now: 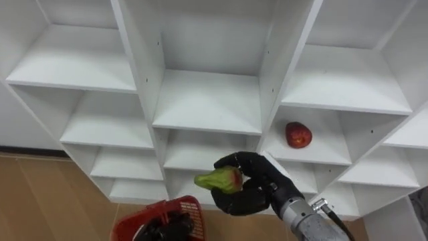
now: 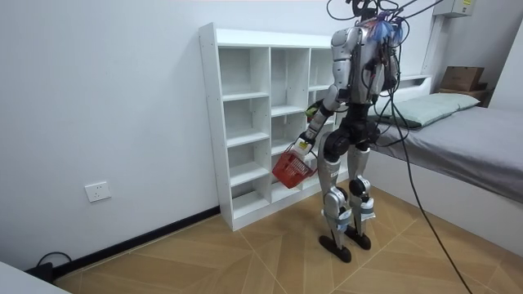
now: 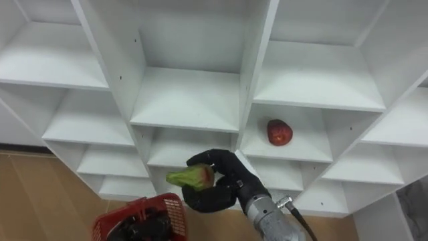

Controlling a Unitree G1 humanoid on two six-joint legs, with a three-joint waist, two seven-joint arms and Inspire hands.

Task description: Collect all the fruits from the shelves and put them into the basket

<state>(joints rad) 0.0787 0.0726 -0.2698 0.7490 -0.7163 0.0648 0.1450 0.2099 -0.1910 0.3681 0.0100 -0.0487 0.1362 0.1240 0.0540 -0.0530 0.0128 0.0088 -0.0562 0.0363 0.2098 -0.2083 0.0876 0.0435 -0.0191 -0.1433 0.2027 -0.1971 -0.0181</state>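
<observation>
Now we see our right robot hand [image 1: 259,193] clamped round a green-red fruit [image 1: 219,180] before the closet [image 1: 207,100]; our left robot hand [image 1: 160,229] grips the red basket [image 1: 189,204]. A red apple [image 1: 298,134] sits shelved.

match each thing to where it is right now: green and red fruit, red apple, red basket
Things:
1. green and red fruit
2. red apple
3. red basket

Places:
A. lying on a shelf of the white closet, above and to the right of the held fruit
B. hanging from the left hand, low in front of the closet
C. in the curled fingers of the right hand, in front of the shelves

Pairs: 1-C, 2-A, 3-B
</observation>
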